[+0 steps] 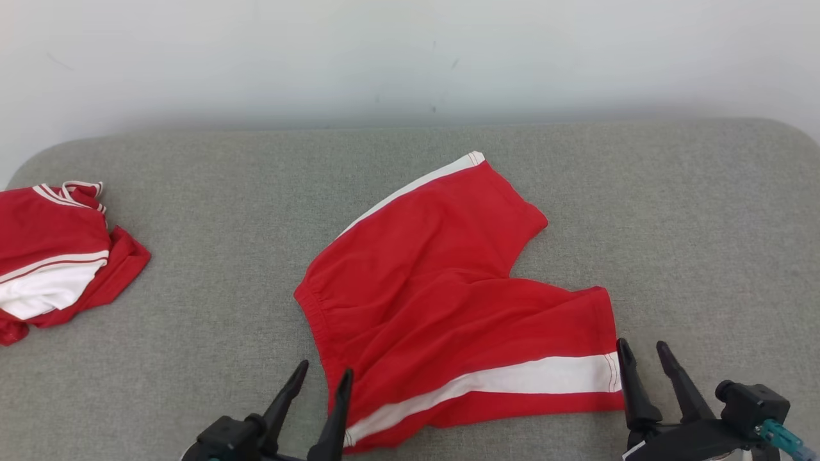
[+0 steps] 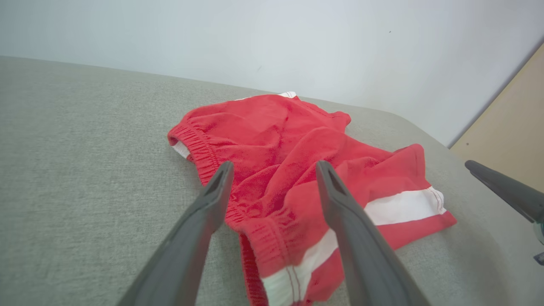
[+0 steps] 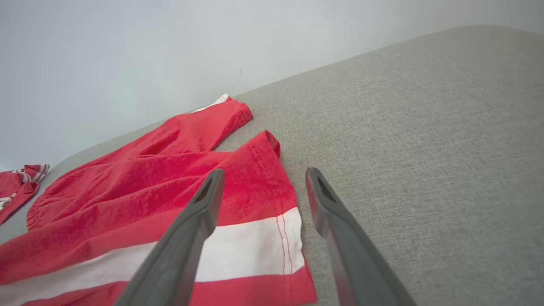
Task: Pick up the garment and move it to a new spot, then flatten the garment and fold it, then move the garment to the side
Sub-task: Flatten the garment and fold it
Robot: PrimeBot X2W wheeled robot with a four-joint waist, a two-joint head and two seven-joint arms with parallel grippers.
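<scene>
The garment (image 1: 442, 288) is a pair of red shorts with white side stripes, lying spread on the grey cushioned surface (image 1: 672, 211), one leg pointing to the back and the other to the right. My left gripper (image 1: 322, 374) stands open at the waistband's near corner (image 2: 272, 248), nothing between its fingers. My right gripper (image 1: 646, 352) is open just past the hem of the right leg (image 3: 289, 238); its jaws straddle the hem edge and grip nothing. The shorts (image 3: 148, 187) show some wrinkles around the waistband.
A second red and white garment (image 1: 54, 256) lies crumpled at the left edge of the surface, also seen as the small bundle (image 3: 19, 182) far left. A pale wall (image 1: 410, 57) runs behind. The right gripper's finger (image 2: 505, 191) shows at the right of the left wrist view.
</scene>
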